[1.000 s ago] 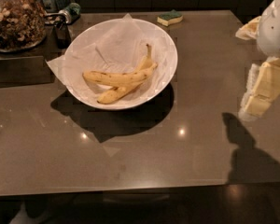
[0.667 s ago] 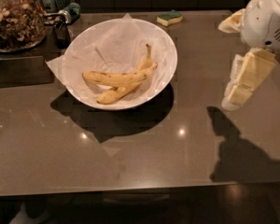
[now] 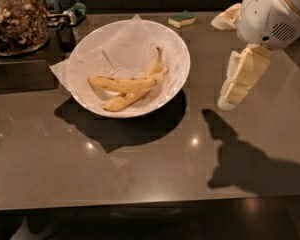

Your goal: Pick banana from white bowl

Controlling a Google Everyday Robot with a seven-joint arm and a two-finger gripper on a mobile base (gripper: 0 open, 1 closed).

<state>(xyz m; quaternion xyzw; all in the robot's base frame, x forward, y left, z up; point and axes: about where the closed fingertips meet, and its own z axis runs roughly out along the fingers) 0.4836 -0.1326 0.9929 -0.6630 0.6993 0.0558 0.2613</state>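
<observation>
The white bowl (image 3: 177, 49), lined with crinkled white paper, sits on the brown table left of centre. Two bananas lie in it. The banana (image 3: 125, 83) is the thicker one with dark specks, lying almost level across the bowl. A slimmer banana (image 3: 121, 102) with a long thin stem lies under and behind it. My gripper (image 3: 228, 100) hangs from the white arm at the right, pointing down. It is above the table, a short way right of the bowl's rim, and holds nothing that I can see.
A glass jar of nuts (image 3: 15, 21) stands at the back left with a dark object (image 3: 66, 33) beside it. A green and yellow sponge (image 3: 182, 19) lies at the back. The table's front edge (image 3: 140, 200) runs across the bottom.
My gripper and arm have moved left toward the bowl and a little up. The bowl and bananas have not moved.
</observation>
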